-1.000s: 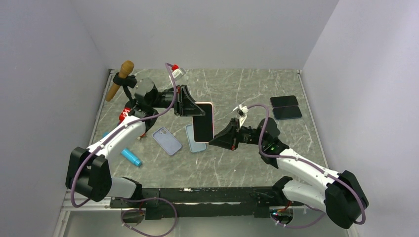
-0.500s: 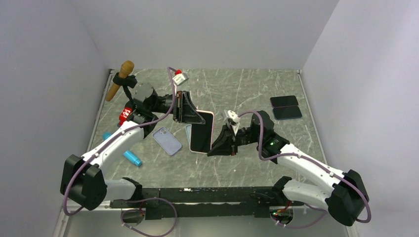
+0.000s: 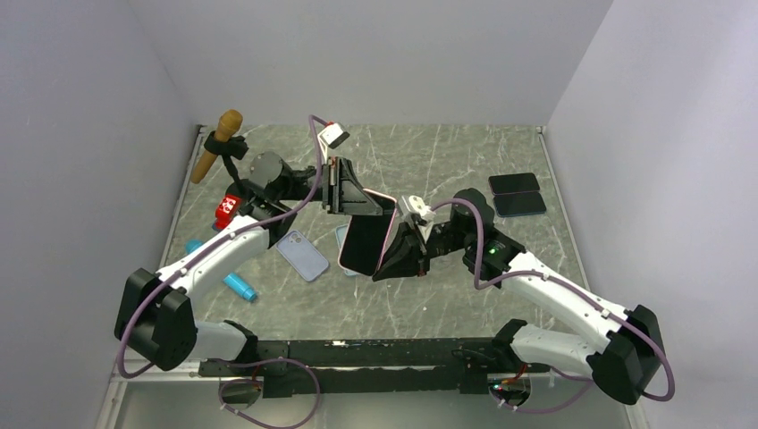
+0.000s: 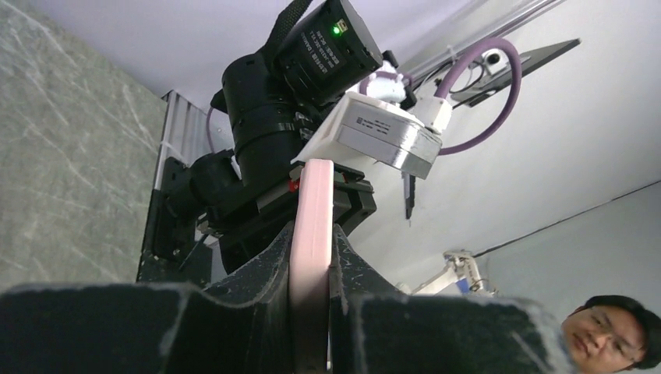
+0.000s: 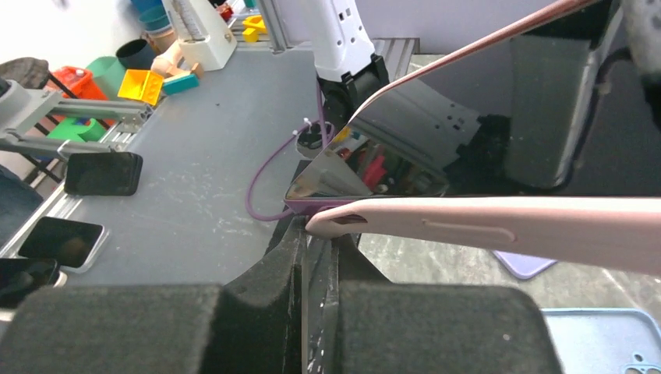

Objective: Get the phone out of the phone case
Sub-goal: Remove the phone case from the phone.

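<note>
Grip check: left gripper (image 3: 350,198) clamped on the upper edge of the phone (image 3: 365,246) in its pink case (image 4: 310,234), right gripper (image 3: 390,259) pinched tight on the case's lower rim, both holding it tilted in mid-air above the table (image 3: 447,295).

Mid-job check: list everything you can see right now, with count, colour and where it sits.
pink-cased phone: one, pink case, dark screen, held tilted above mid-table
lavender case: one, empty, flat on the table left of the held phone
light blue case: one, on the table, partly under the held phone
bare phones: two, dark, side by side at far right
wooden-headed tool: one, brown head, far left corner
red item: one, left side, too small to identify
tube: one, blue, near left
table: one, grey marbled
left gripper: black, shut on the phone's far end
right gripper: black, shut on its near edge
</note>
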`<state>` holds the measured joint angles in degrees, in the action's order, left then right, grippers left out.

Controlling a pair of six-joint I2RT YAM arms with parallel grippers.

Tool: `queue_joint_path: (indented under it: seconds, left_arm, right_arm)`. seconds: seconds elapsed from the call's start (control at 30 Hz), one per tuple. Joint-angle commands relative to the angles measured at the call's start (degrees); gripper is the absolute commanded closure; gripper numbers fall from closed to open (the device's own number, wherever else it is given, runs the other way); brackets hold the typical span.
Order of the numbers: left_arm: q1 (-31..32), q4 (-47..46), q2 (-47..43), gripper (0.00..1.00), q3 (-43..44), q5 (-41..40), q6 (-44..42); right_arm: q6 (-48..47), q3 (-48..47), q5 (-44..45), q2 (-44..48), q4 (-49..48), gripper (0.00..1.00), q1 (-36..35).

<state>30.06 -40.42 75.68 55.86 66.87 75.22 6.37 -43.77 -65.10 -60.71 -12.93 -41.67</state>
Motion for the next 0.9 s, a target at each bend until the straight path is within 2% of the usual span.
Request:
queue_joint_path:
  seconds: [0.0, 0.07, 0.13, 0.17, 0.23, 0.27, 0.3, 0.37, 0.43, 0.57, 0.73, 0.87]
  left_arm:
    - [3.2, -5.9, 0.9, 1.0, -1.1, 1.8, 10.4]
    - [3.2, -5.7, 0.7, 1.0, -1.6, 1.3, 10.3]
    - [3.2, -7.0, 0.4, 1.0, -2.2, 0.1, 11.4]
    - [3.2, -9.4, 0.2, 1.0, -2.8, -0.8, 12.8]
    - [3.2, -14.1, 0.1, 1.0, -4.6, -4.5, 16.2]
    - [3.3, -16.1, 0.1, 1.0, -5.5, -6.7, 17.6]
    - [3.4, -18.0, 0.2, 1.0, -6.5, -8.4, 18.9]
    - [3.5, -22.4, 1.1, 1.0, -8.1, -11.4, 22.2]
    - [3.6, -27.0, 2.3, 1.0, -8.7, -13.8, 25.6]
    - [3.8, -31.0, 3.3, 1.0, -8.6, -18.7, 26.9]
    - [4.0, -26.2, 1.7, 1.0, -8.5, -26.1, 21.0]
    - [4.0, -29.0, 3.8, 1.0, -7.3, -28.4, 22.9]
  right_arm:
    - [-9.3, -8.1, 10.1, 0.5, -6.0, 1.0, 1.2]
    - [-9.3, -8.3, 12.7, 0.9, -6.0, 1.0, 1.2]
    - [-7.9, -6.9, 19.9, 2.0, -8.5, 1.0, 1.1]
    - [-5.8, -5.4, 25.5, 3.2, -10.4, 1.0, 1.0]
    - [-1.6, -0.2, 47.0, 5.8, -15.1, 1.0, -0.1]
    - [-0.8, 2.2, 51.5, 7.0, -17.2, 1.0, -0.6]
    - [-0.4, 3.9, 61.1, 7.9, -18.2, 1.0, -1.5]
    - [-1.5, 5.4, 73.6, 8.9, -17.5, 1.0, -3.6]
    - [-2.5, 6.3, 81.8, 9.0, -16.4, 1.0, -5.3]
    - [-0.1, 6.9, 84.5, 9.9, -13.5, 1.0, -6.0]
    - [10.0, 4.2, 84.7, 10.8, -1.1, 1.0, -6.1]
    - [17.0, 8.7, 79.8, 16.6, -1.6, 1.0, -6.1]
